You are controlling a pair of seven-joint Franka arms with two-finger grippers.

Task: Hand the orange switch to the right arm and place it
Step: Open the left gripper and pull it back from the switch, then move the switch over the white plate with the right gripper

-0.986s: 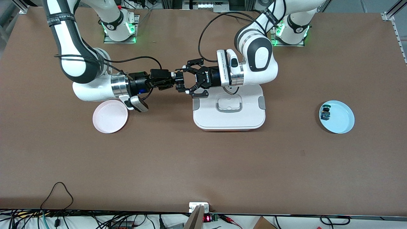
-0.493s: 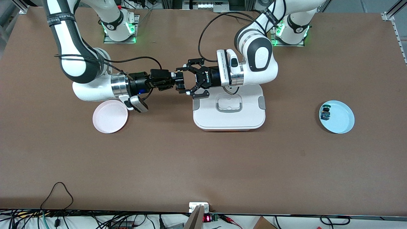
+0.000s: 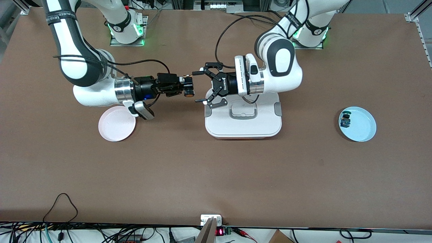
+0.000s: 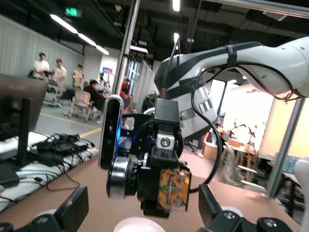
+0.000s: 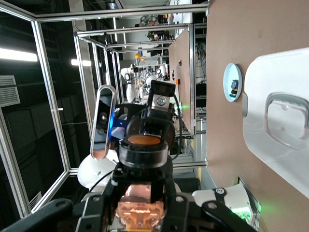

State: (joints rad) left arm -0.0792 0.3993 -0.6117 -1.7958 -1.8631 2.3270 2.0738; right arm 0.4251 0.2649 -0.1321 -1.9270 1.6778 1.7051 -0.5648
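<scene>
The right gripper is clamped on the orange switch, cap toward the left gripper. That claw has spread wide and backed off toward 3 o'clock since half a second ago, so the two no longer touch: handover looks done, placing remains. The switch hangs over bare table, between the pink plate at 8 o'clock and the white box at 4 o'clock. Room toward the plate looks open.

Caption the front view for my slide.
Handover done: right gripper holds the orange switch in the air; the open left gripper faces it beside the white box.
</scene>
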